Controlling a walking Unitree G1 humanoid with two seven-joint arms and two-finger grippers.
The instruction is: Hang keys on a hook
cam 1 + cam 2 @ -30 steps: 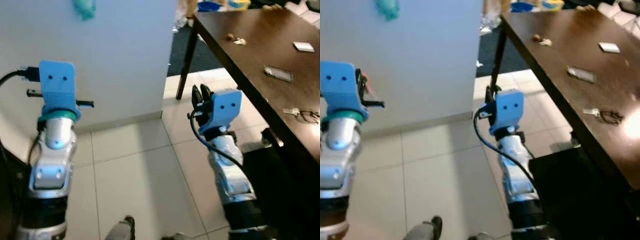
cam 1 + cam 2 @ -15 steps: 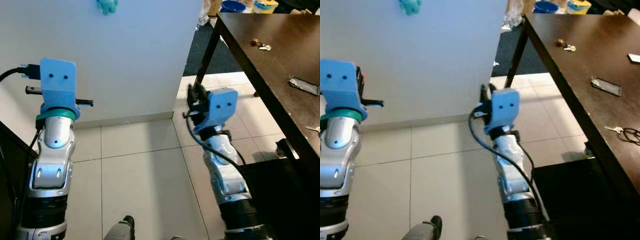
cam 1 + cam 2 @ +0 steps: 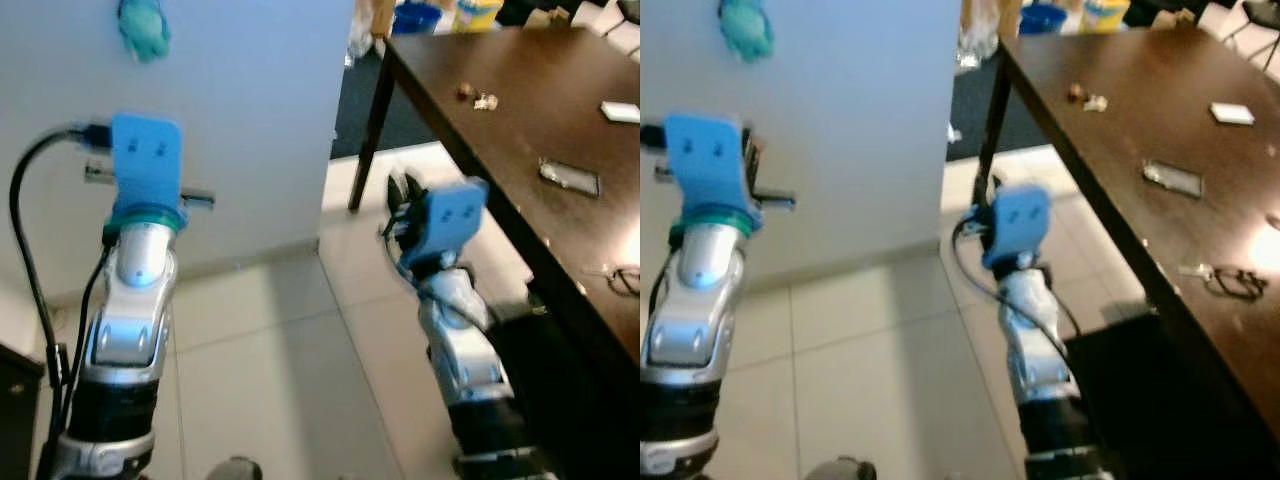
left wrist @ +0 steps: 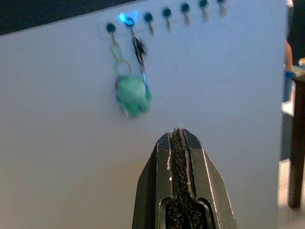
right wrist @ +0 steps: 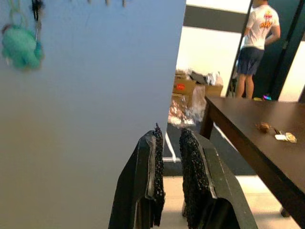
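Currently: keys picked up, held in the left gripper

**Task status.** Keys with a red part are hanging from the left gripper. A bunch of keys (image 3: 1218, 279) is lying near the front edge of the dark table (image 3: 1120, 120), well apart from the right gripper (image 3: 404, 200) and off to its right. A second small set of keys (image 3: 486, 101) is lying farther back on the same table, beyond and to the right of that gripper. The hook rail (image 4: 164, 13) is sitting high on the white wall (image 3: 250, 120), above and ahead of the left gripper (image 4: 177, 138). One hook is already carrying a teal plush keychain (image 4: 133, 95), the next one a dark-corded keychain; the other hooks appear free. Judged from this, pickup is done, the carry is under way and only hanging is still outstanding.

**Arm pose.**
- Left arm: raised, forearm upright, gripper pointing at the wall below the rail. Its jaws are closed on the keys.
- Right arm: raised, forearm upright, gripper pointing past the wall corner toward the table's far end. Its jaws are standing narrowly apart, gripping nothing.

A person (image 5: 256, 43) is standing in the background beyond the table.
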